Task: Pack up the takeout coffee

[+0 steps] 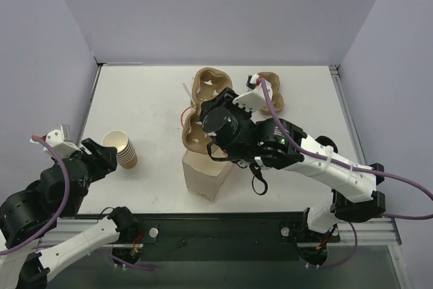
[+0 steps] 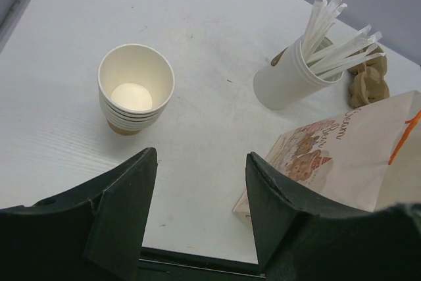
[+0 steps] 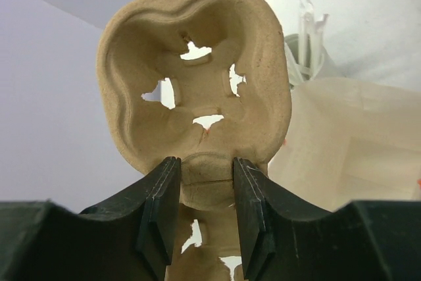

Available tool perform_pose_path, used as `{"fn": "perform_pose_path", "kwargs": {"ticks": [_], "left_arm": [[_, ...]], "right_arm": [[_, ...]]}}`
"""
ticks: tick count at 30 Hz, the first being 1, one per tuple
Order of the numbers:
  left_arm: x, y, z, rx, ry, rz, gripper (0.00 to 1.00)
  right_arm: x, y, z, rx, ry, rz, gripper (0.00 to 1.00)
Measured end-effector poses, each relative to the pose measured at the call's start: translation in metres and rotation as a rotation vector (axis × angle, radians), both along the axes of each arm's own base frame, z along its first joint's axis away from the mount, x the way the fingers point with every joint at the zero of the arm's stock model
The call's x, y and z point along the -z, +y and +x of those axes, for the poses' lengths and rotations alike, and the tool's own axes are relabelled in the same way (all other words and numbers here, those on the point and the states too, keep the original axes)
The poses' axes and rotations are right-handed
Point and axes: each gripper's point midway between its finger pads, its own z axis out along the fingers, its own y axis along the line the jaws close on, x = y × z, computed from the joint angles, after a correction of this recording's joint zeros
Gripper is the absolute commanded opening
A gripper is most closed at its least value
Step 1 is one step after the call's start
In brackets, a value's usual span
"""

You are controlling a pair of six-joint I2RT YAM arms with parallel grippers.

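No takeout coffee shows in any view. My right gripper [image 3: 206,182] is shut on the middle ridge of a brown pulp cup carrier [image 3: 197,64], holding it upright in the air. From above, that carrier [image 1: 205,84] hangs over the paper bag [image 1: 206,177], with the right gripper [image 1: 205,114] mostly hidden under its own wrist. My left gripper [image 2: 200,182] stands open over bare table, nothing between its fingers. A stack of lidless paper cups [image 2: 135,90] stands just beyond it; the top view puts the left gripper [image 1: 103,156] right beside the stack [image 1: 122,148].
A white cup of wrapped straws [image 2: 289,80] stands near the table's middle. The printed paper bag [image 2: 335,156] with an orange handle is to its near right. Another pulp carrier [image 1: 274,93] lies at the back right. Walls close the table's left, back and right sides.
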Motion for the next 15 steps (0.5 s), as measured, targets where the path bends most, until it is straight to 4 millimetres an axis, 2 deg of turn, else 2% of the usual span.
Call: {"fn": "perform_pose_path", "kwargs": {"ticks": [4, 8, 15], "left_arm": [[-0.007, 0.003, -0.003, 0.022, 0.000, 0.041, 0.66], [-0.016, 0.007, -0.005, 0.033, -0.018, 0.047, 0.66], [-0.014, 0.009, -0.007, 0.055, -0.008, 0.089, 0.66]], "right_arm": [[0.026, -0.002, -0.005, 0.023, 0.038, -0.027, 0.24], [0.029, -0.001, -0.015, 0.027, 0.048, -0.008, 0.23], [0.040, -0.010, -0.026, 0.064, 0.077, 0.001, 0.23]]}}
